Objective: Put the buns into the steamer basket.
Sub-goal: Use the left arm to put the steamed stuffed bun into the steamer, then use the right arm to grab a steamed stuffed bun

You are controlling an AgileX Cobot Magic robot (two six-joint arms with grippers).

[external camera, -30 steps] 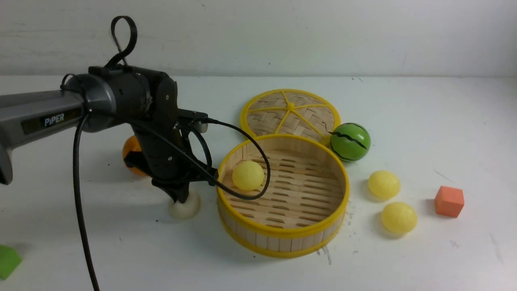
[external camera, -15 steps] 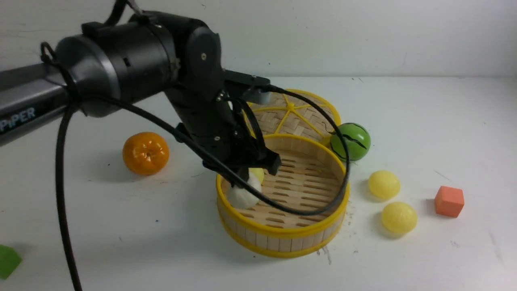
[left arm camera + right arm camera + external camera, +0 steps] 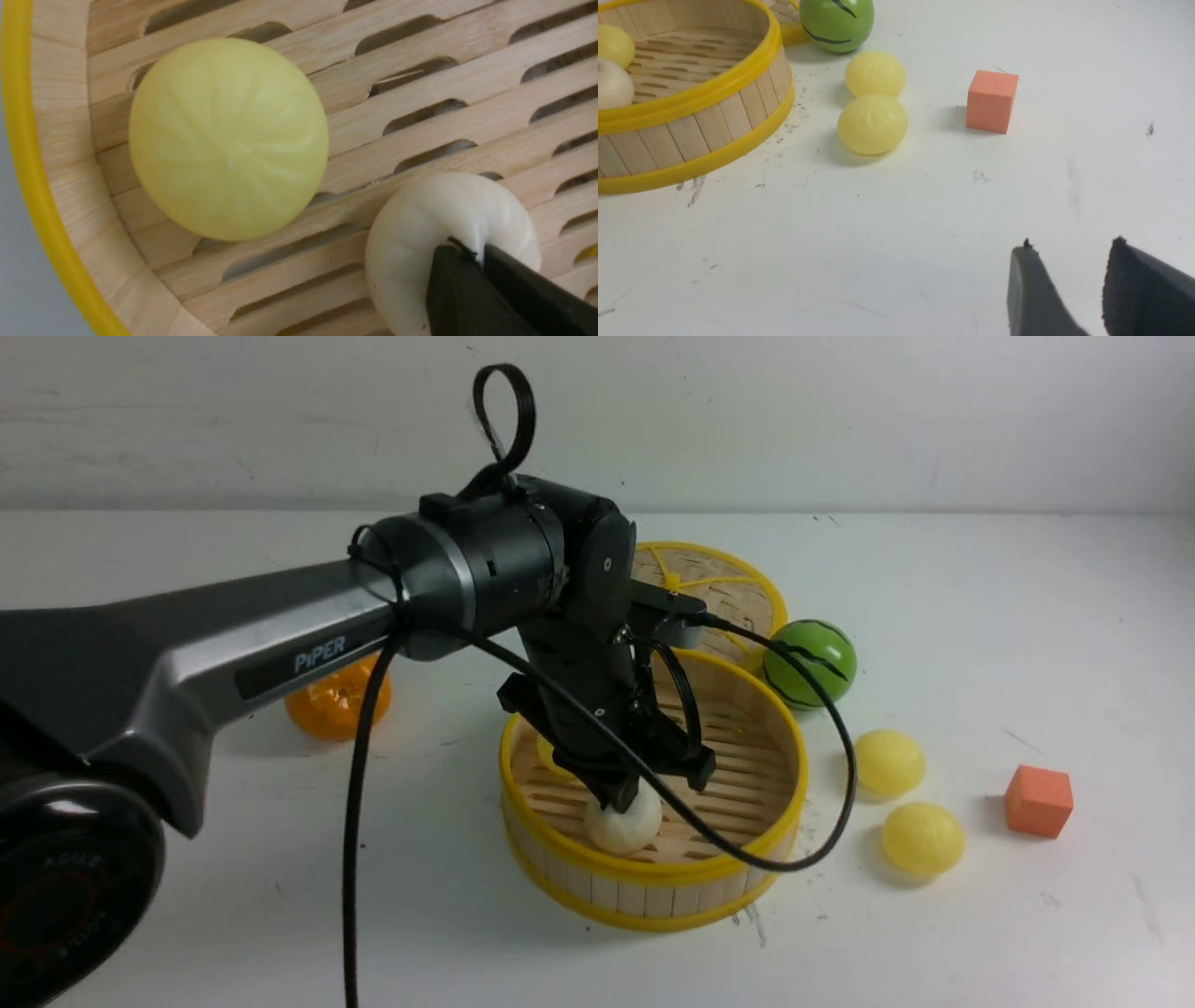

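Left pincer [image 3: 627, 795] nips the white bun [image 3: 624, 823] by its top pleat, low inside the steamer basket [image 3: 653, 873], beside the yellow bun [image 3: 228, 137]. My worry is that the soft skin clings on release and the bun lifts out. Right pincer [image 3: 1071, 242] gapes, empty. Near bun [image 3: 922, 838] and far bun [image 3: 888, 762] wait on the tabletop [image 3: 373, 896].

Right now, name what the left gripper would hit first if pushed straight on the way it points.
The left gripper, fingers pinching the off-white bun, would probably press it into the steamer basket floor first.

white "PiPER" label [image 3: 319, 655], on a dark strip, along the left arm's [image 3: 187, 658] grey link
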